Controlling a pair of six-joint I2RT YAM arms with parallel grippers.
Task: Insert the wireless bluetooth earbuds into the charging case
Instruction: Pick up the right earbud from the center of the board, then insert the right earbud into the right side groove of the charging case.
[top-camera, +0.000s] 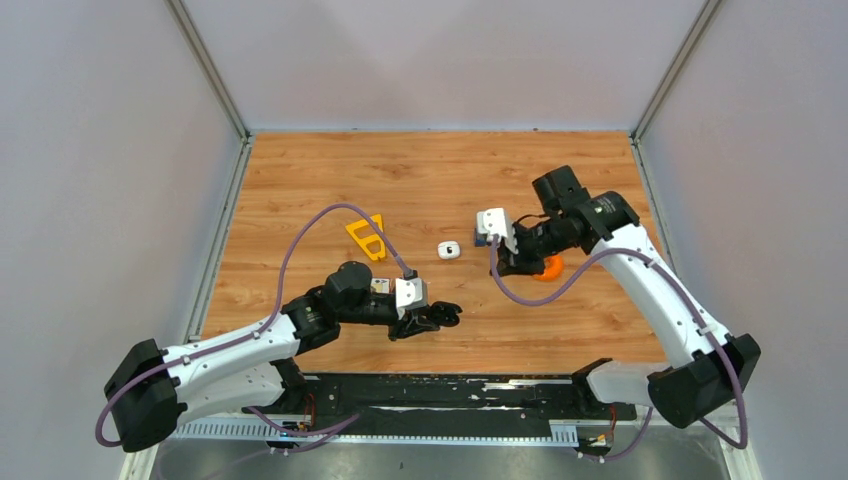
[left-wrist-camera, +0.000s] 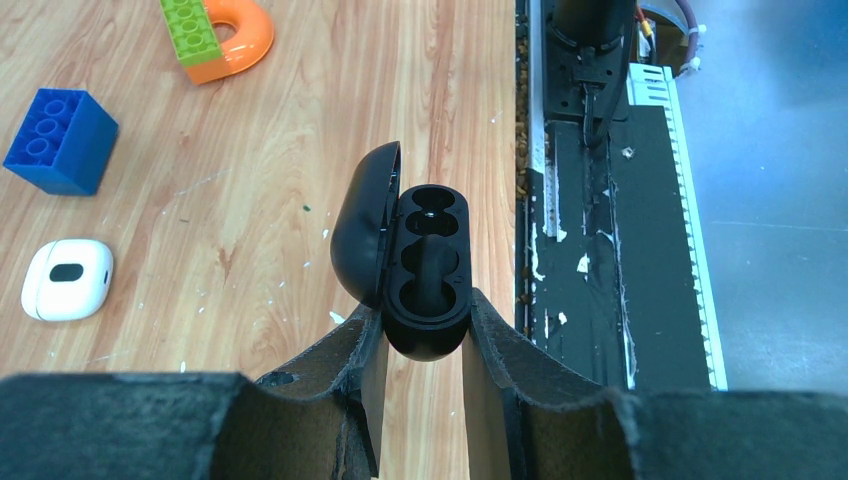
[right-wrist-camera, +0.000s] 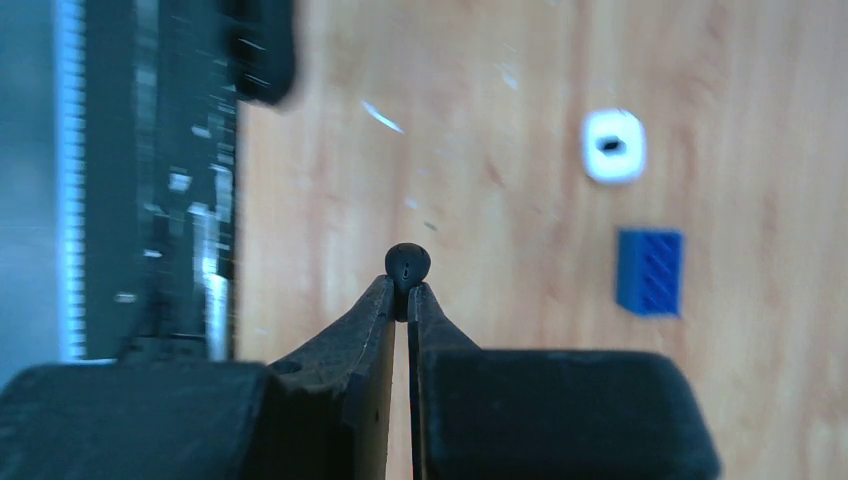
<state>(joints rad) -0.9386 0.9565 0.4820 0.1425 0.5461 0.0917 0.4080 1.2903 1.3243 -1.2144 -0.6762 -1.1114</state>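
Charging case (left-wrist-camera: 428, 270) open, long axis straight out from clamping left jaws; right jaws pinch earbud (right-wrist-camera: 407, 264).

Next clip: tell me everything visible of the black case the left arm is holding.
The black charging case is a smooth, oval, plastic-looking shell. Its hinged lid stands open to one side, exposing two round wells joined by a channel; both look empty. The fingers of the left gripper clamp its lower end from both sides, over the wooden table close to its edge; it does not rest on the wood.
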